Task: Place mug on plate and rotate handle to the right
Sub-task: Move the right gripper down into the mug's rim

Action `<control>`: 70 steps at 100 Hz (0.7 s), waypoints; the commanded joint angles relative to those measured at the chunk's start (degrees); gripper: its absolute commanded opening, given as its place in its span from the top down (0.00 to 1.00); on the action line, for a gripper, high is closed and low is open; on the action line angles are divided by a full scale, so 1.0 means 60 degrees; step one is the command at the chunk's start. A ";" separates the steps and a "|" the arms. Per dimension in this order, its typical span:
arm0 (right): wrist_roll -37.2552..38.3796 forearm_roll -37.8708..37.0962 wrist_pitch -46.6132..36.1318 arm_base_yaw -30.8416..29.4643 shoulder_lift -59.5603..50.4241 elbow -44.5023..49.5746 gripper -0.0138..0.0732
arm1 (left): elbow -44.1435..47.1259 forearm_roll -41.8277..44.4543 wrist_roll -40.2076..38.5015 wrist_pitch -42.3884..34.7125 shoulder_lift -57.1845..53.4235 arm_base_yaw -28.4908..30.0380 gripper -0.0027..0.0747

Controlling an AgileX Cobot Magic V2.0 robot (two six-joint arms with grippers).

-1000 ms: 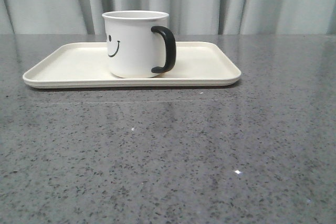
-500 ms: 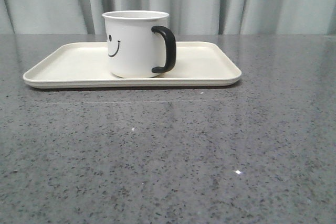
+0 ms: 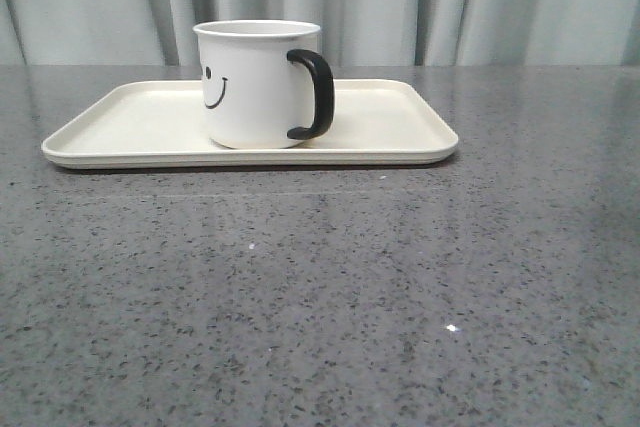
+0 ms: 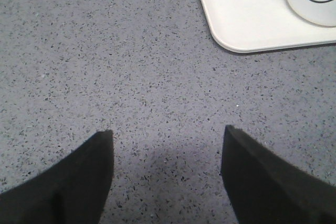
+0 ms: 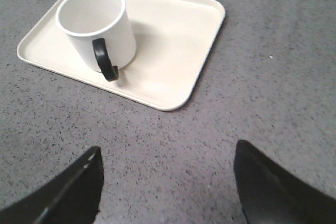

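Nearest us, our left claw (image 4: pixel 167 174) and right claw (image 5: pixel 167 187) hang spread and empty over the counter (image 3: pixel 320 297), while beyond, nothing has shifted: the mug (image 3: pixel 255 82) stands on the plate (image 3: pixel 390 127), handle (image 3: pixel 314 94) rightward, so we judge the task done.

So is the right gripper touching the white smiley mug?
Apart. In the right wrist view, bare grey table separates the open right gripper from the white smiley mug on the cream tray.

white mug (image 3: pixel 255 87) upright on plate (image 3: pixel 390 127); handle (image 3: pixel 314 94) right
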 commanded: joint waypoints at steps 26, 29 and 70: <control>-0.0202 0.0307 -0.0967 0.2046 0.3608 -0.2778 0.23 | -0.0245 -0.0159 -0.0017 -0.0640 0.0032 0.0029 0.40; -0.0192 0.0284 -0.1051 0.2197 0.3883 -0.3009 0.23 | -0.0245 -0.0159 -0.0017 -0.0640 0.0032 0.0029 0.39; 0.1463 -0.1391 -0.0801 0.3117 0.7371 -0.6825 0.23 | -0.0245 -0.0159 -0.0017 -0.0640 0.0032 0.0029 0.40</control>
